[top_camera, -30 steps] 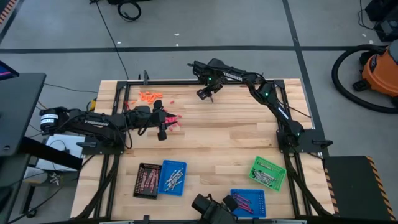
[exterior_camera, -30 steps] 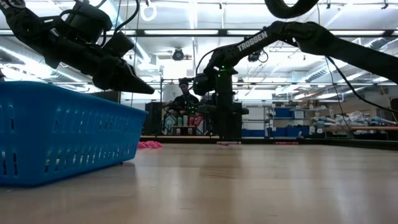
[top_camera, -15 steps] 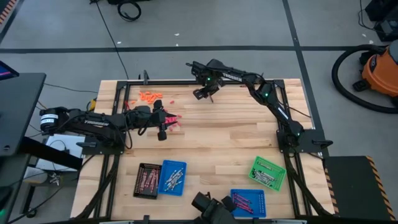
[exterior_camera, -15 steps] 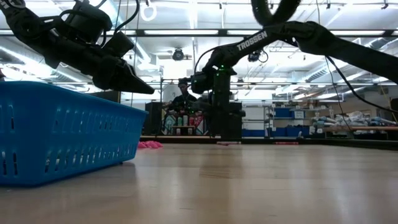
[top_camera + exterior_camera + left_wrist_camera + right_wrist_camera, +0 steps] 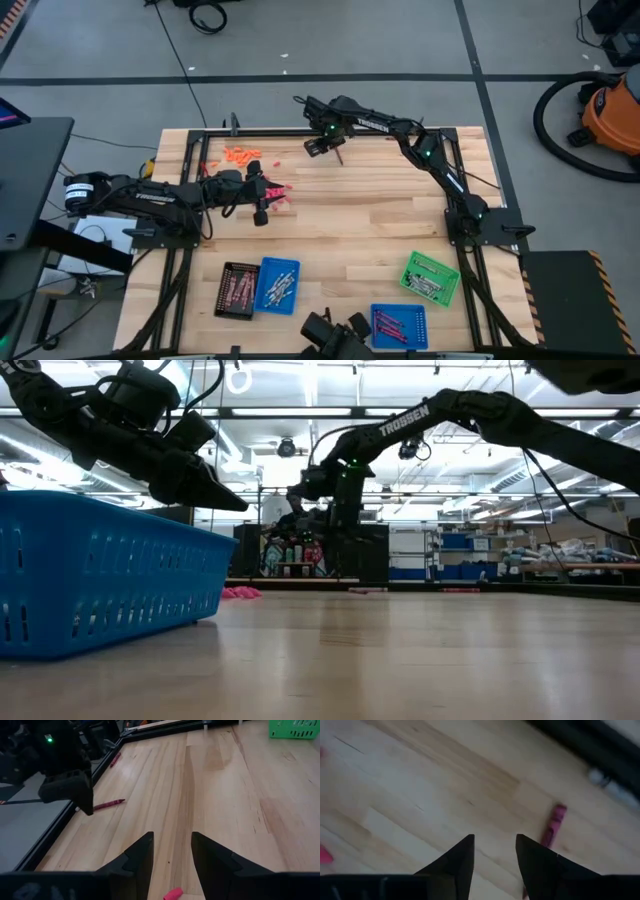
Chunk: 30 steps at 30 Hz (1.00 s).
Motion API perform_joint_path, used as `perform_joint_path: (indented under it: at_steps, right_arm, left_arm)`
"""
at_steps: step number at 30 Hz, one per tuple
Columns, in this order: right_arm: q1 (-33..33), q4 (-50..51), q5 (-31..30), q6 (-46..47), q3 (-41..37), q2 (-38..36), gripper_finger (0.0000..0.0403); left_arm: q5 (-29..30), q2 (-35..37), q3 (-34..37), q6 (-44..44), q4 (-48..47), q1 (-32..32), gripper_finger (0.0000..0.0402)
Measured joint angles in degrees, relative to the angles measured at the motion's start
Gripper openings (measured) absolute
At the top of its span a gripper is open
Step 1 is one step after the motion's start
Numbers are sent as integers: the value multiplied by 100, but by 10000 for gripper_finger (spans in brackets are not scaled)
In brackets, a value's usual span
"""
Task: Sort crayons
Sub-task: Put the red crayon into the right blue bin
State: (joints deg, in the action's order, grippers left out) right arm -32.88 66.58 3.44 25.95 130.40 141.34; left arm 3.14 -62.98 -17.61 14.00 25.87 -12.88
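Crayons | my left gripper [image 5: 262,203], fingers apart and empty, sits right by the red-pink crayons [image 5: 278,192], orange crayons [image 5: 240,155] just beyond | my right gripper [image 5: 318,148], jaws parted on nothing, hangs over the table's [image 5: 360,215] far edge, dark pink crayon [image 5: 552,825] ahead beside one fingertip

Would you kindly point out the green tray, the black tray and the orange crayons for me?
green tray [image 5: 431,277]: high view, on its middle.
black tray [image 5: 237,289]: high view, on its middle.
orange crayons [image 5: 240,155]: high view, on the middle of the pile.
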Motion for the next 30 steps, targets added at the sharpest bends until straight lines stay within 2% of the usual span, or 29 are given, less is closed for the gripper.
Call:
perform_joint_path:
  at_steps: [7, 14, 17, 25, 30]
  right_arm:
    - [-226, 249, -111, 112, -1, -3, 103]
    - [-245, 182, 127, 75, -21, -3, 10]
    - [-279, 187, 329, 259, -146, 1, 12]
    - [-359, 16, 48, 385, -300, 9, 6]
    - [-443, 102, 82, 525, -326, 8, 4]
  left_arm:
    - [0, 0, 0, 2, -7, 0, 141]
    - [-1, 0, 0, 2, 4, 0, 141]
    - [0, 0, 0, 4, 6, 0, 141]
    - [-2, 0, 0, -19, 50, 68, 141]
    - [-2, 0, 0, 30, 50, 160, 141]
